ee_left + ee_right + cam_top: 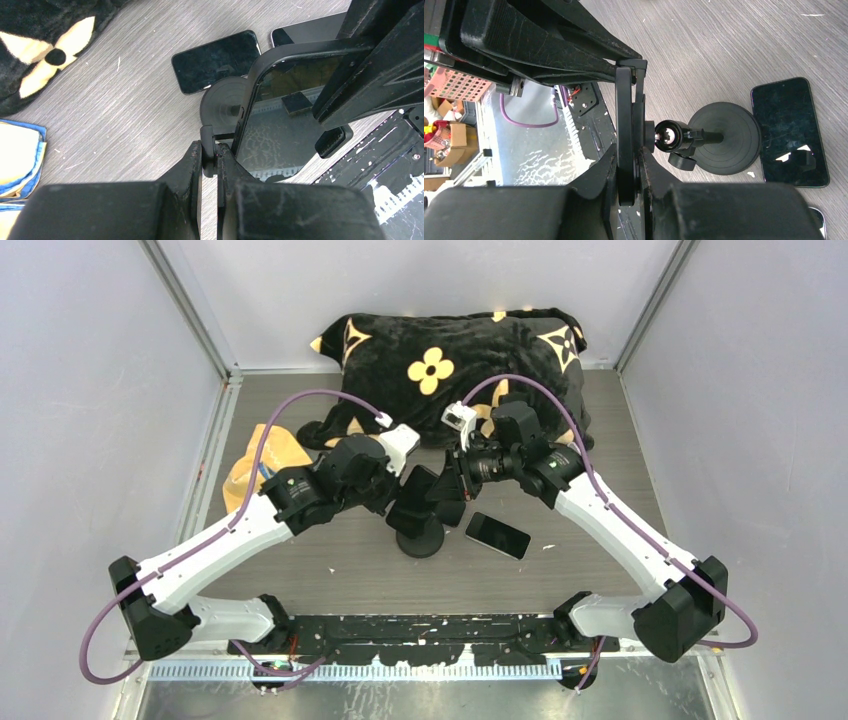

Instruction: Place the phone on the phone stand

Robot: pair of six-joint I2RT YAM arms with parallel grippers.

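The right gripper (628,160) is clamped on the phone (280,130), holding it on edge against the head of the phone stand (724,137). The left gripper (209,155) pinches the stand's bracket, and a second phone (497,535) lies flat beside the base.

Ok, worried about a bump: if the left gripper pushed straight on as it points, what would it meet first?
Probably the phone stand's round base, just past what the left gripper pinches; beyond it, a spare phone lying flat. Depth unclear.

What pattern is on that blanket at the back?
The blanket is black with yellow flower motifs; top view best.
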